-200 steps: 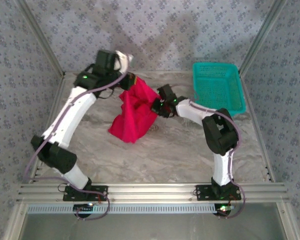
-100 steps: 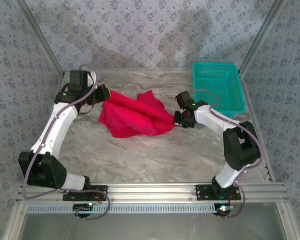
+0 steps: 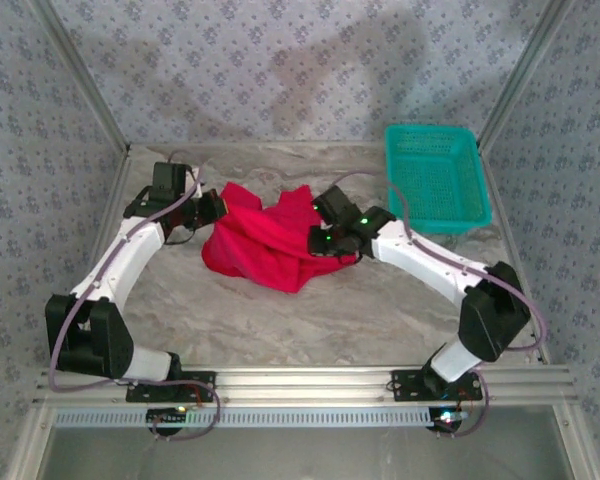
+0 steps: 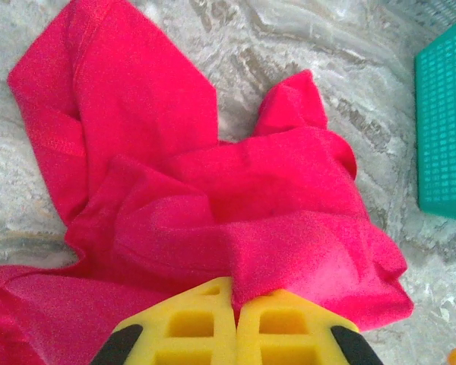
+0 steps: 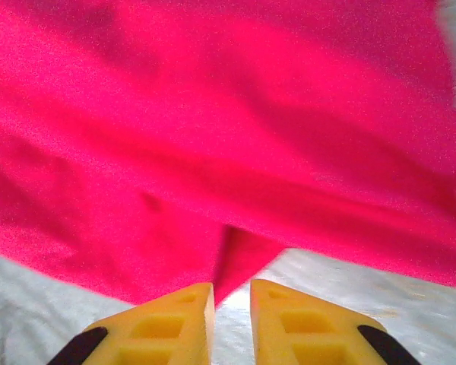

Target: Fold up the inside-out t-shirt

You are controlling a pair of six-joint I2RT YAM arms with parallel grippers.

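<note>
Both arms bend inward toward the t-shirt (image 3: 270,240); left pincer (image 4: 234,287) clamps its edge, right pincer (image 5: 232,286) stands slightly apart at its fold.

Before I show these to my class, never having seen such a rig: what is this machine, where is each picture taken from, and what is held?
These are two robot arms bolted at the near edge of a table. The overhead picture looks down from behind them: left arm on the left, right arm on the right. The other two come from wrist cameras, so yellow fingers show at the bottom. On the table lie a crumpled red t-shirt and a teal basket. The left gripper is shut on the t-shirt. The right gripper has its fingers slightly apart, a tip of cloth at the gap.
</note>
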